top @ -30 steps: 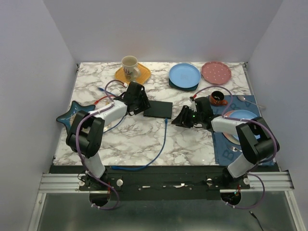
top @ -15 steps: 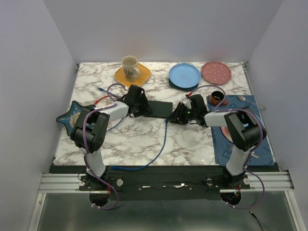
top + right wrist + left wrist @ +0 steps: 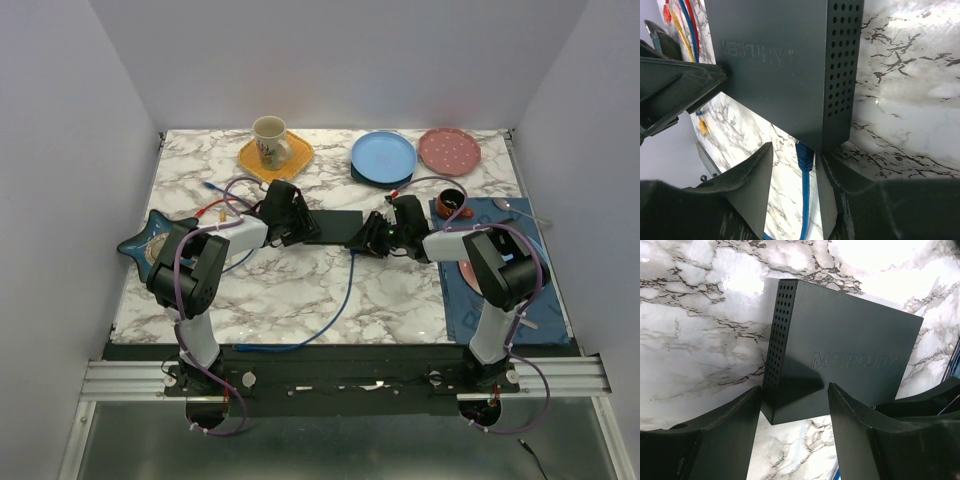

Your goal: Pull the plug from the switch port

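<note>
The flat matte-black box (image 3: 335,223) lies mid-table. It fills the left wrist view (image 3: 840,360) and the right wrist view (image 3: 785,65). A blue plug (image 3: 804,156) sits in the switch port on the box's near long edge, and its blue cable (image 3: 330,305) runs toward the table front. My right gripper (image 3: 796,161) is open, with one finger on each side of the plug, at the box's right end (image 3: 362,240). My left gripper (image 3: 795,432) is open and straddles the box's near left corner (image 3: 303,232).
A mug on a yellow plate (image 3: 272,150), a blue plate (image 3: 383,156) and a pink plate (image 3: 449,150) stand at the back. A brown cup (image 3: 452,204) and a blue placemat (image 3: 465,300) are at the right. A star-shaped dish (image 3: 145,242) and loose coloured cables (image 3: 215,205) are at the left.
My right gripper has moved slightly left at the box's right end and now has the plug between its fingers. My left gripper has closed in on the box's left corner.
</note>
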Controlling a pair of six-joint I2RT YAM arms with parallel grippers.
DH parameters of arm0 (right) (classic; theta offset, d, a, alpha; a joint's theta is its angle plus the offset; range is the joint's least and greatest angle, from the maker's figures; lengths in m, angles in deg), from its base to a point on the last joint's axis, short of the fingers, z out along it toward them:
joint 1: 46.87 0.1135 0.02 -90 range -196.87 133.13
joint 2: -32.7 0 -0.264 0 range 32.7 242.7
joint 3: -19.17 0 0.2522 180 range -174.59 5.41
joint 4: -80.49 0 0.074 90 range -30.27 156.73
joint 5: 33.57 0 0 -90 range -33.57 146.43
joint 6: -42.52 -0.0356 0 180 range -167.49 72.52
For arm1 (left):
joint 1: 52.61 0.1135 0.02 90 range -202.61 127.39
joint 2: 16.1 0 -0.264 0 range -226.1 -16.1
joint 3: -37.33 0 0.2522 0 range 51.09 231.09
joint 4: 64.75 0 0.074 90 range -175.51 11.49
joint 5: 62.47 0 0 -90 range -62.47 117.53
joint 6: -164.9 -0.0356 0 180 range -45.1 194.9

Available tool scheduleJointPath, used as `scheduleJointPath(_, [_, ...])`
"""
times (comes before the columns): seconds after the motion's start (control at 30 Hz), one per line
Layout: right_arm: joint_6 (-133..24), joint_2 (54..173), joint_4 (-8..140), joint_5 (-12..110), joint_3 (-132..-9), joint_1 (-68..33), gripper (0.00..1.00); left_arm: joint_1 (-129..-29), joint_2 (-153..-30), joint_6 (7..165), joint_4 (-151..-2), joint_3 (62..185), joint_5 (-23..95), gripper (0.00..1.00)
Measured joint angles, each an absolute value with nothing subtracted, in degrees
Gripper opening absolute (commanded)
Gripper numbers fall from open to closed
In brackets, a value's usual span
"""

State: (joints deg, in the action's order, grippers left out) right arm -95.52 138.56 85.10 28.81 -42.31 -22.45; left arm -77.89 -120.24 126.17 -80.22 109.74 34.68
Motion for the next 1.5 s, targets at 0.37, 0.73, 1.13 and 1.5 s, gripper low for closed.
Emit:
scheduleJointPath(0.37, [-98.5,138.0,88.4,31.0,-39.9,-22.4,0.46,-78.1,-118.2,125.2,-86.2,111.1,33.7,0.69])
scheduleJointPath(0.73, [-102.0,136.9,91.1,33.1,-37.1,-22.4,0.45,-78.2,-118.8,125.2,-83.0,114.1,38.2,0.68])
scheduleJointPath(1.13, [-101.5,136.4,90.6,33.7,-36.6,-22.6,0.46,-77.8,-122.2,124.2,-78.7,116.1,40.7,0.67])
scheduleJointPath(1.5, [-89.1,128.3,77.3,40.8,-36.5,-22.5,0.52,-78.5,-123.7,123.3,-84.3,121.4,40.6,0.68])
